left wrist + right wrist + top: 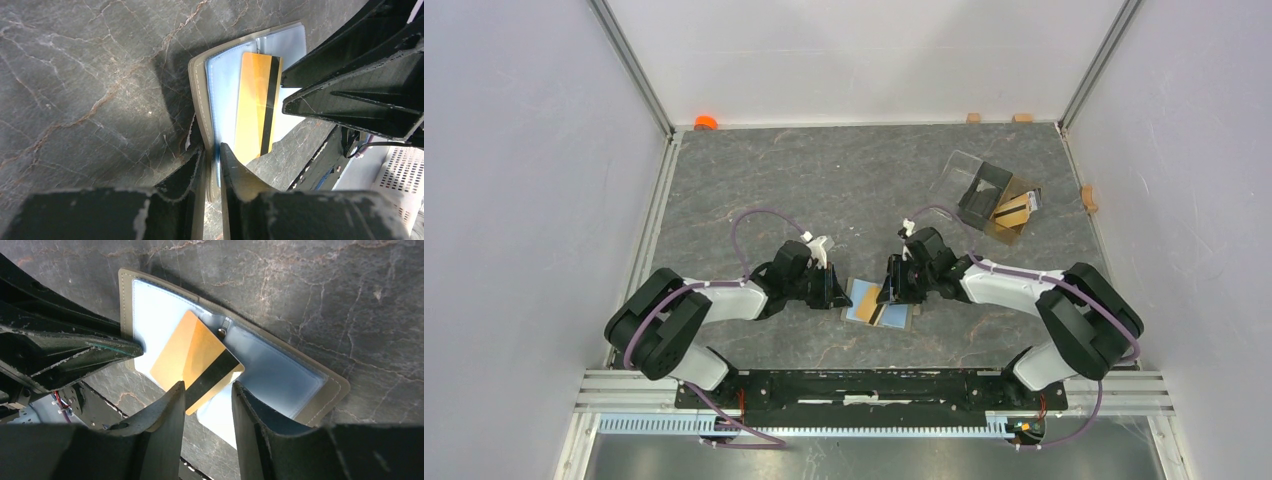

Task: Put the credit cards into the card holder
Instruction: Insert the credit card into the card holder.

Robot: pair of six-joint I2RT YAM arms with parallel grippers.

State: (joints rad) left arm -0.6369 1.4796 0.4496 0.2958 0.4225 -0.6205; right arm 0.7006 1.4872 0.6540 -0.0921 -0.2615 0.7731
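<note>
Grey marbled table (754, 170). Item: card holder (285, 372), open, pale inside up, at the middle of the surface's near edge. Item: left gripper (212, 150), pinched on its left cover edge. Item: right gripper (207, 390), closing on a gold credit card (192, 352) tilted over the inside. Step, judged: insertion. Next: line the card's leading edge with a pocket mouth, then slide.

You'll find the card holder (858, 291) lying open at the lower centre of the top view, just above the arm bases. One card (868, 304) rests on its inside. The left gripper (212, 152) straddles the holder's left edge, and the right gripper (207, 387) sits at the card's right end. The clear box (969, 180) stands well apart at upper right, with other cards (1014, 210) in it.
</note>
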